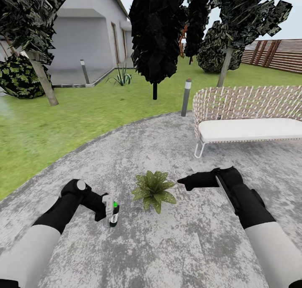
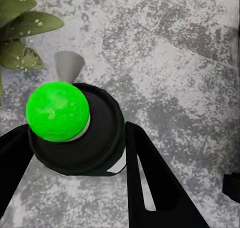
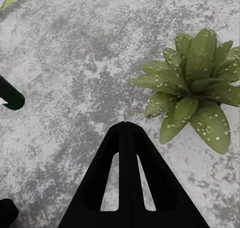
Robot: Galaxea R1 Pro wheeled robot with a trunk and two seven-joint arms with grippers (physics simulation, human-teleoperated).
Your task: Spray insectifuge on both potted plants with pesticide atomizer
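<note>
Left gripper [image 1: 110,211]: clamped on the pesticide atomizer [image 1: 113,214]; in the left wrist view a finger [image 2: 150,183] lies against each side of the dark bottle body, which suits carrying and aiming it.
Pesticide atomizer, attitude: upright, bright green cap uppermost [image 2: 57,112], pale nozzle [image 2: 68,66] pointing toward the plant; whether its base touches the patio [image 1: 167,246] or hangs just above cannot be told.
Right gripper [image 1: 184,181]: fingers pressed together on nothing, tips meeting in the right wrist view [image 3: 125,125]; it hangs just beside the plant, on the side away from the atomizer, and looks idle.
Potted plant [image 1: 153,190]: low rosette of speckled leaves between the two grippers, standing well in from the patio's edge; pot hidden under the foliage.
Stage, as judged: bottle in hand and levelled at the first plant; spraying looks like the step in hand, with no mist visible.
Bench [image 1: 251,124]: woven back, white cushion, at the patio's far right edge.
Lawn [image 1: 54,120]: borders the patio's far edge.
Fence [image 1: 277,55]: brown slats, far right.
</note>
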